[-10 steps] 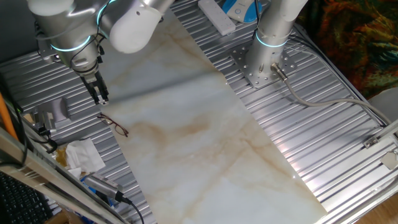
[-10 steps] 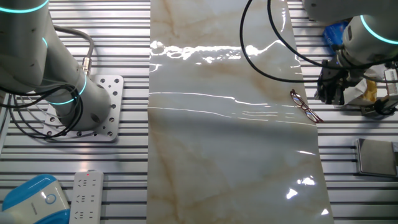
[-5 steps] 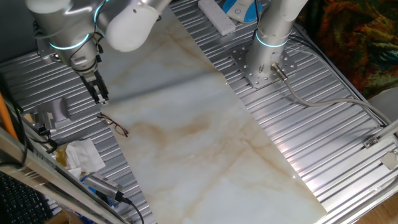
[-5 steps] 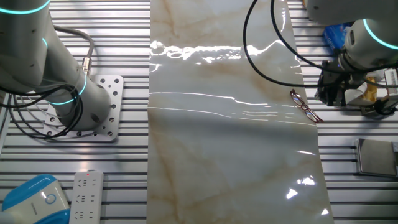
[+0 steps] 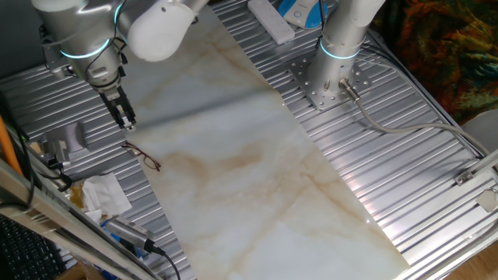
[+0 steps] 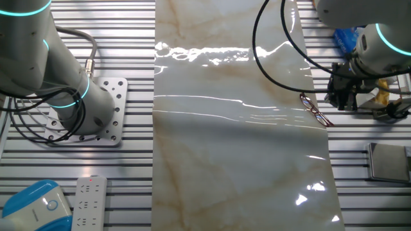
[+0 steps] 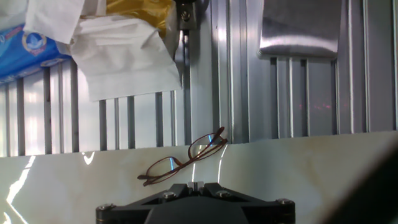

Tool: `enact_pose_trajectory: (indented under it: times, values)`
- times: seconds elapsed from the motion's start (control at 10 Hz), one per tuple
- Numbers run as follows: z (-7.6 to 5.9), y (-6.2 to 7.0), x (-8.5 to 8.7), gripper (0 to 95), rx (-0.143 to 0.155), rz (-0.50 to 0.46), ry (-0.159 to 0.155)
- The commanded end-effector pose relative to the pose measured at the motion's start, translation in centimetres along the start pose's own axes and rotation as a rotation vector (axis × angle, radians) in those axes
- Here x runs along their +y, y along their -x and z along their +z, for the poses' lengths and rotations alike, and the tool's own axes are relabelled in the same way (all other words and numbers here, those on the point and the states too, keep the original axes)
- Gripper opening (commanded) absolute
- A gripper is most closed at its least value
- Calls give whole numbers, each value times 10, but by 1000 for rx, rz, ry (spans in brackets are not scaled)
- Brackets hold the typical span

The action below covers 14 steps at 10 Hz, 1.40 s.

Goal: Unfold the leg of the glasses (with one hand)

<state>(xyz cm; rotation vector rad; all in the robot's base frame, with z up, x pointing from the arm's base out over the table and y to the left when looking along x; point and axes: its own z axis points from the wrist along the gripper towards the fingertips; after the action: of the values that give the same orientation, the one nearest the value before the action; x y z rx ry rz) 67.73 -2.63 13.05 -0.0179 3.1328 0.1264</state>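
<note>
One fixed view: gripper [image 5: 125,120] seemingly unmoved, glasses [image 5: 145,157] untouched.

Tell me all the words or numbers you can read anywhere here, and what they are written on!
None can be read.
Blue packet: a round logo and white print, too blurred to read.
White power strip: sockets, no legible text.
Blue and white device: a round emblem, no legible text.
The glasses: no visible lettering.
</note>
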Motion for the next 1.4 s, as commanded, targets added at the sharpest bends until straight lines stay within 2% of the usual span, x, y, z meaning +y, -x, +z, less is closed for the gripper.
enact_pose_trajectory:
  times: [0.1,0.4,0.7,1.2,1.3,1.4]
  values:
    - [3,9,-2,0,3,-10,1]
    - [7,28,-4,0,6,-59,-5]
    - [13,34,-5,0,3,-118,-6]
    - [24,34,-7,0,13,-400,-28]
    - [25,35,-7,0,14,-418,-32]
    - [32,35,-9,0,15,-484,-38]
